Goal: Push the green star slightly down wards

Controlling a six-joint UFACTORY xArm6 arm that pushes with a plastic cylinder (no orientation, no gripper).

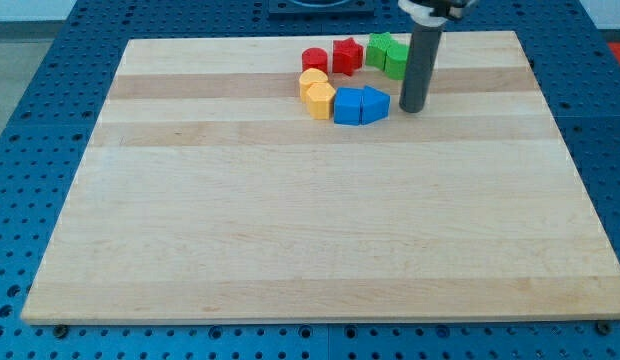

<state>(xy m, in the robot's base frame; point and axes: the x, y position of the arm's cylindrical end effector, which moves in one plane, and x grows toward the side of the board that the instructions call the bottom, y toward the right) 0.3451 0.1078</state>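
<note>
The green star (379,48) lies near the board's top edge, touching a second green block (397,58) on its right. My tip (413,108) rests on the board just below and right of the green blocks, close to the right of the blue blocks. The rod partly hides the right side of the second green block.
A red star (347,55) and a red cylinder (314,60) lie left of the green star. Below them are a yellow block (312,80), a yellow hexagon (319,100), a blue cube (347,105) and a blue wedge-like block (374,104). They stand on the wooden board (290,220).
</note>
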